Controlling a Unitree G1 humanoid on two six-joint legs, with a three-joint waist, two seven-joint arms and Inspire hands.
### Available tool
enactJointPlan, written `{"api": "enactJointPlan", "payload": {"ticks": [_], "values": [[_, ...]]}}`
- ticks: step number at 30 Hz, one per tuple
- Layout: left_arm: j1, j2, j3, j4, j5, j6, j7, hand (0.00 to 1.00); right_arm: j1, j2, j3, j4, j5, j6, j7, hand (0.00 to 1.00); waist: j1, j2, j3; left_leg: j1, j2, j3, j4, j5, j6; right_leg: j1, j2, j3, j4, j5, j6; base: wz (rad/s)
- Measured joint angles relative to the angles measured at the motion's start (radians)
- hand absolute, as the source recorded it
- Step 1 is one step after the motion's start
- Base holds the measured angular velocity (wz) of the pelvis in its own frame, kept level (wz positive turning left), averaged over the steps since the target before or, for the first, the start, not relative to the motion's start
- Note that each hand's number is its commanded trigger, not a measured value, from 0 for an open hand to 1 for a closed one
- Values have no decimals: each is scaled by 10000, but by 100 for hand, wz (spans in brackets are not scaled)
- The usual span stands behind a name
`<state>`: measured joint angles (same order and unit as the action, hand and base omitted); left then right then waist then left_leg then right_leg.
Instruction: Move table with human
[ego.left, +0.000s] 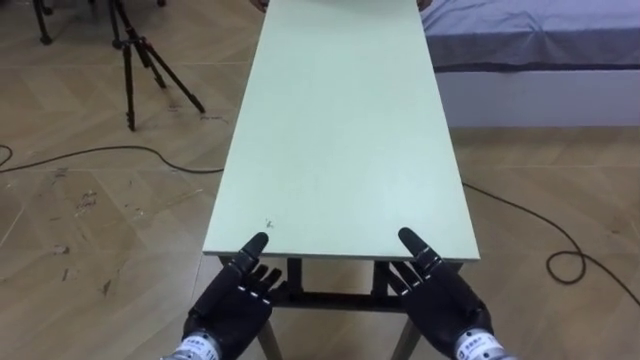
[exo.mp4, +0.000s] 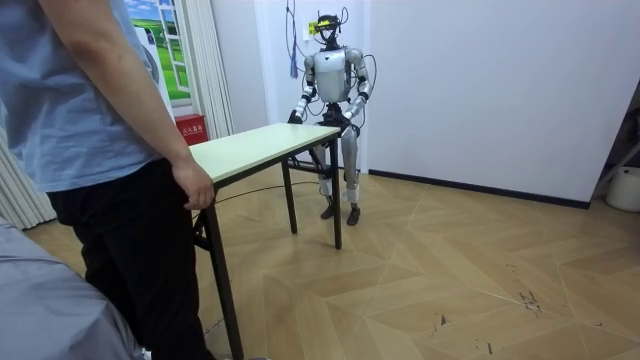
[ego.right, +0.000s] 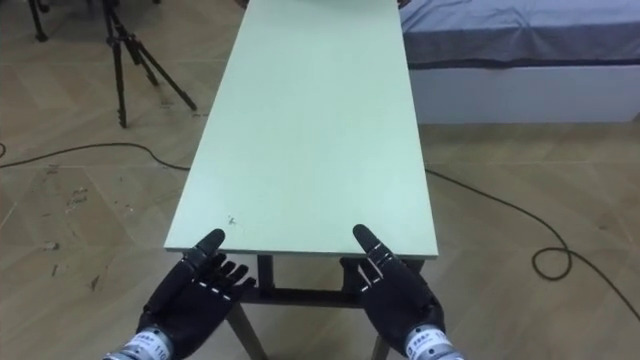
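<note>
At the near short edge of the long pale-green table on dark metal legs (ego.left: 345, 130) we see the robot's dark left hand (ego.left: 235, 300) and right hand (ego.left: 440, 298). Each lays its thumb over the top of the edge, its fingers straight and loose just below. Neither is clasped round the board. The table's legs look to rest on the wooden parquet floor (ego.left: 90, 230), so we judge the lift not yet begun.

The main risk, as we read it, is the edge slipping out of those unclosed hands once weight comes on. An uneven rise at either end would tilt the top and make that worse.

Further out, a thin black cable (ego.left: 120, 149) snakes across the floor on the left and a second dark cable (ego.left: 549, 264) loops on the right. Either could catch a foot or a table leg.

Beyond them a black tripod (ego.left: 128, 70) stands left of the table and a bed with a grey-blue sheet (ego.left: 540, 35) lies close on the right, narrowing the way.

At the far end a person in a blue shirt (exo.mp4: 100, 120) has a hand (exo.mp4: 192, 185) on the edge.
</note>
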<state>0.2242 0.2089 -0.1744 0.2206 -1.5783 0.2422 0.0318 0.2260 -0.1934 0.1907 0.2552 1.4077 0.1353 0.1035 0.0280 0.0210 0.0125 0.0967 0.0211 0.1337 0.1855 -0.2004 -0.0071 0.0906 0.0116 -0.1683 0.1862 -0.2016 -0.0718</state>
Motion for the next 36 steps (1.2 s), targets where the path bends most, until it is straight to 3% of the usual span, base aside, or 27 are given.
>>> {"api": "enactJointPlan", "payload": {"ticks": [9, 14, 28, 30, 32, 33, 34, 35, 36], "values": [[0, -10, 116, -859, 2, -6, 109, 0, -21, 102, -80, -89, 25, -20, 21, 0, -26, 42, 23, -189, -5, -20, 67, 0, 0, -78, 16, -22, -8, 27, -12, 0], [5, -10, 122, -1243, 3, -6, 784, 0, -22, 188, -127, -145, 32, -20, -3, 0, 14, 46, 26, -179, 3, -21, 64, -1, -1, -69, 41, -20, -13, 41, -34, 0], [3, -18, 154, -1421, -261, -15, 1156, 0, -68, 381, -233, -148, 573, -25, 14, 0, -19, 44, 73, -182, 3, -25, 52, -1, -2, -95, 46, -22, -155, 45, -38, 0], [50, -155, 276, -1421, -466, -14, 1156, 0, -66, 499, -300, -151, 891, -15, 6, 0, -12, 43, 73, -180, -1, -23, 42, 0, -3, -96, 45, -20, -159, 46, -37, 0], [124, -553, 572, -1426, -603, -12, 1171, 0, -63, 701, -405, -397, 1255, -7, -264, 0, 6, 36, 72, -176, -2, -17, 30, 0, -3, -95, 49, -8, -134, 54, -31, 0], [124, -596, 594, -1426, -609, -12, 1172, 0, -62, 733, -425, -462, 1361, -7, -404, 0, 19, 34, 71, -176, 0, -17, 29, 0, -3, -91, 52, -9, -132, 59, -32, 0], [124, -671, 641, -1425, -620, -12, 1193, 34, -62, 739, -429, -501, 1501, -6, -530, 0, 34, 27, 70, -164, 3, -17, 22, 0, -3, -81, 57, -7, -134, 62, -34, 0], [124, -686, 642, -1425, -635, -13, 1202, 55, -63, 740, -429, -532, 1605, -6, -611, 0, 35, 21, 73, -158, 3, -18, 22, 0, -3, -75, 57, -7, -135, 63, -35, 0], [124, -702, 649, -1425, -657, -13, 1216, 100, -63, 740, -429, -603, 1671, -6, -765, 12, 42, 9, 71, -150, 6, -18, 16, 0, -4, -72, 59, -6, -132, 65, -38, 0]]}}
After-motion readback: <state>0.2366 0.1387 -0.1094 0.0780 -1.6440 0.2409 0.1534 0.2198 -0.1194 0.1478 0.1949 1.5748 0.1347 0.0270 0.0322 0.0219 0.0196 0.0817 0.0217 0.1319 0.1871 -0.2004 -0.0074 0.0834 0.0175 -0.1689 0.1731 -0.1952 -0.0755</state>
